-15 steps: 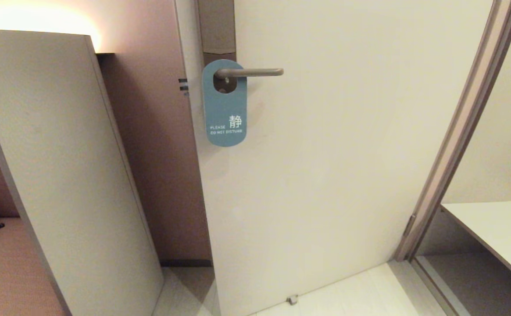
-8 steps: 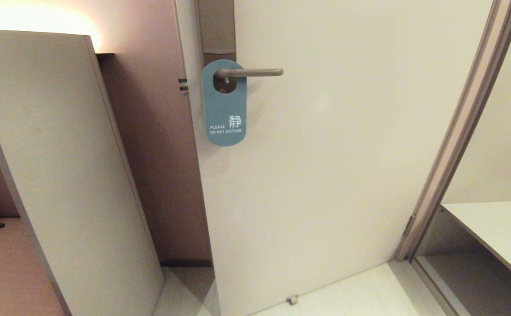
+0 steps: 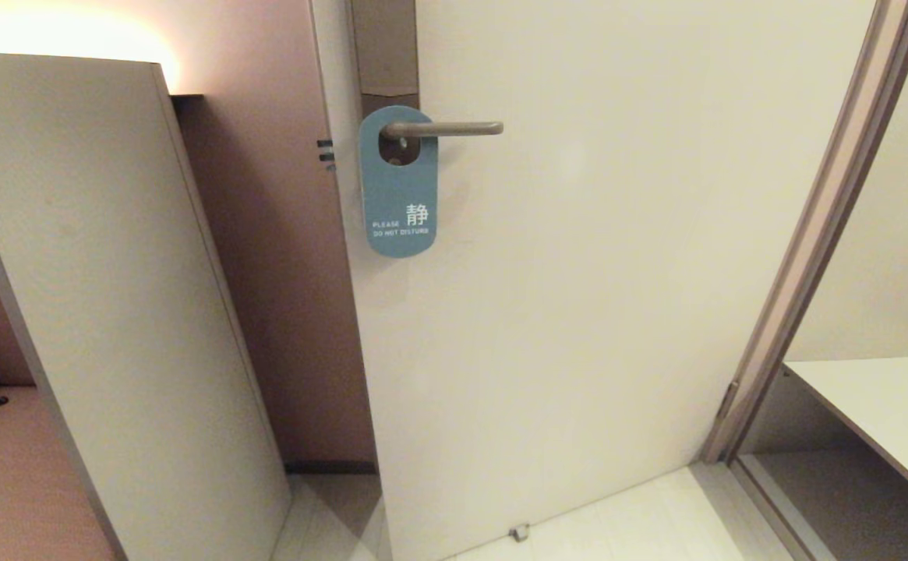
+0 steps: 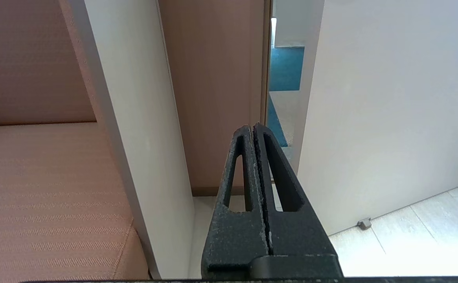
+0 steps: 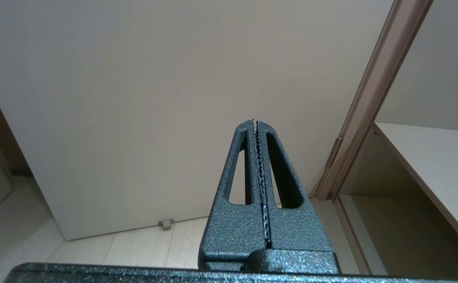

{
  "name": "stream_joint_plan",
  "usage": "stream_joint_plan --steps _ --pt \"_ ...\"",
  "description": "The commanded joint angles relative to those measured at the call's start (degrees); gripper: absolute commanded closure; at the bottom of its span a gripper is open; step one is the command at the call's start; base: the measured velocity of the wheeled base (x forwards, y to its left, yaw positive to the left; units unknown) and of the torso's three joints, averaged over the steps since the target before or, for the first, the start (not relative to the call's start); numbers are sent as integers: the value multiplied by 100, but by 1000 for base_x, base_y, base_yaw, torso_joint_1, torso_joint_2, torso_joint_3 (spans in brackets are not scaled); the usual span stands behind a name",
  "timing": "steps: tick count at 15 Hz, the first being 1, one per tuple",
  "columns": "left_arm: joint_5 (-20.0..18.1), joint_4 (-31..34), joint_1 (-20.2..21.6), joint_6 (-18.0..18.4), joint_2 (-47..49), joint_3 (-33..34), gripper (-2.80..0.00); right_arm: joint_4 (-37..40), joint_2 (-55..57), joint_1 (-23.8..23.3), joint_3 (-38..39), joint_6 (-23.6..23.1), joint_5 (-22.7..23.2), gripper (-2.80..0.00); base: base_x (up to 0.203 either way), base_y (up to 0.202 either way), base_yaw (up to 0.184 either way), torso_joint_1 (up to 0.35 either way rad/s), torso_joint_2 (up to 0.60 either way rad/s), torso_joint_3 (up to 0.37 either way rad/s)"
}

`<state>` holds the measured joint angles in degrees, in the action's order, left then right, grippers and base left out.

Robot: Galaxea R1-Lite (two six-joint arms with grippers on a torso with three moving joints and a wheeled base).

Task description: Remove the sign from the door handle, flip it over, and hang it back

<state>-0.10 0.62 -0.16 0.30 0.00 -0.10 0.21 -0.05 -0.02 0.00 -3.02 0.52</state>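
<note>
The sign (image 3: 399,183) hangs blue side out on the handle (image 3: 442,128), at 10 o'clock on the door (image 3: 578,312). Both the left gripper (image 4: 253,127) and the right gripper (image 5: 254,122) are closed and empty, apparently well above the floor.

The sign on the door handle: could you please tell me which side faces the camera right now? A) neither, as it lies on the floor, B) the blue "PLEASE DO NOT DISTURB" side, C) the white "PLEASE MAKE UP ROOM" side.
B: the sign hangs by its oval hole from the door handle, its blue face with the white words "PLEASE DO NOT DISTURB" towards the head camera.
</note>
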Motion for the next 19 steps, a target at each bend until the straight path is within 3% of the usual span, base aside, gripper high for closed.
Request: stream_joint_plan --steps 1,19 --pt "1 -1 -2 5 0 1 0 -3 5 2 0 -5 0 0 0 0 0 0 0 0" --pt "1 -1 -2 5 0 1 0 -12 5 2 0 109 -43 0 0 0 0 0 0 0"
